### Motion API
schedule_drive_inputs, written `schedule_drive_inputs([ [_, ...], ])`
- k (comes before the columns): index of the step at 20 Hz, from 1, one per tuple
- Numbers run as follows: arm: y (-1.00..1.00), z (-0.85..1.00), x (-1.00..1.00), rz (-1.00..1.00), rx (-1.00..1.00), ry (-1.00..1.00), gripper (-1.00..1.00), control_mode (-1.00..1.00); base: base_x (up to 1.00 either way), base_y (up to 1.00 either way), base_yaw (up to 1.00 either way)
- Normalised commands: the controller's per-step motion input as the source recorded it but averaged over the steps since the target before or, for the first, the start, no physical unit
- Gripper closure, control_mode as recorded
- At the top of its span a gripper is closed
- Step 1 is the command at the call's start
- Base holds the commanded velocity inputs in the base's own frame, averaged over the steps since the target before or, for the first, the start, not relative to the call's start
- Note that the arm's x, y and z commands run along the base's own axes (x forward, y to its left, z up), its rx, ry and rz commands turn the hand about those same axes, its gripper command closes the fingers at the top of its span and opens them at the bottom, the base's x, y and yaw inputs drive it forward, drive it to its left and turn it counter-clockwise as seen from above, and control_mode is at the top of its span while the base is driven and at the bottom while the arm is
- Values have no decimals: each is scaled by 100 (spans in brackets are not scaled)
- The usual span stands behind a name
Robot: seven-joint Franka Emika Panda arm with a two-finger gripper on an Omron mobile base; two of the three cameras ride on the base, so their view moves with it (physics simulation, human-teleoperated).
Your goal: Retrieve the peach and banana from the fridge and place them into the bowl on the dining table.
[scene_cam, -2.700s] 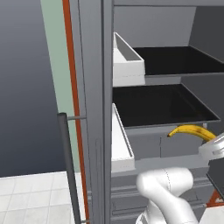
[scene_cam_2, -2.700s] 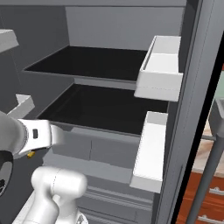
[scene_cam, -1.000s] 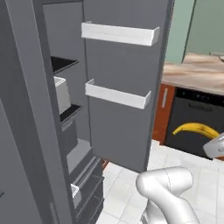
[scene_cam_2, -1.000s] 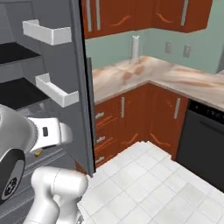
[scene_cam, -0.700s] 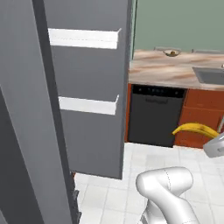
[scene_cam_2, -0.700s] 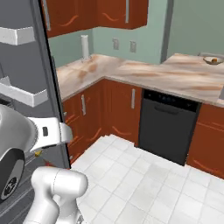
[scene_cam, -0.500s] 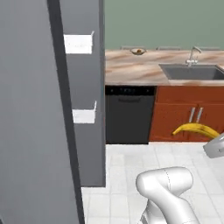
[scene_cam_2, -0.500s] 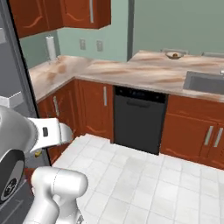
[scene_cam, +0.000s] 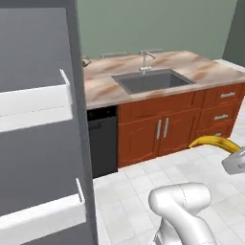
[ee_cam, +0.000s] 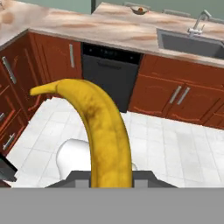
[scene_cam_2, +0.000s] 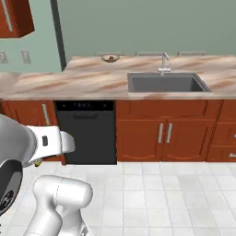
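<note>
We're carrying the curved bright-yellow banana [ee_cam: 105, 144] in the two-finger gripper [ee_cam: 111, 177], jaws clenched on its lower end; most of its length sticks out past the hold. In the left base view the same fruit arcs over the white hand at the right edge.

Risks as we judge them:
- The grip sits on one end of a smooth, tapering, waxy skin, so a hard base turn or arm swing could lever it out or twist it in the jaws.
- It's soft fruit, and squeezing harder would bruise it.
- The matte-grey fridge door [scene_cam: 38, 143] stands open just beside the base, white bins [scene_cam: 36, 103] jutting out; a wide swing could clip them.
- No table is in sight, so there's a drive ahead, all with the banana cantilevered.

Below: glossy pale floor tiles [scene_cam_2: 175, 193]. Further out: reddish-brown wood cabinets [scene_cam_2: 163, 133] with metal bar handles and a flat black dishwasher front [scene_cam_2: 87, 133]. Above them: marbled beige countertop [scene_cam_2: 83, 80], recessed grey steel sink [scene_cam_2: 166, 83] with faucet, and a small dish [scene_cam_2: 109, 58] far back, contents too small to tell.
</note>
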Motion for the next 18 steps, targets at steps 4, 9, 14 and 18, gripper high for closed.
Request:
schedule_drive_inputs([
  [4, 0, 0, 0, 0, 0, 0, 100, 100, 100, -4, -57],
  [9, 0, 0, 0, 0, 0, 0, 100, 100, 89, -61, -54],
  [14, 0, 0, 0, 0, 0, 0, 100, 100, 90, -99, -41],
  [18, 0, 0, 0, 0, 0, 0, 100, 100, 91, -100, -33],
])
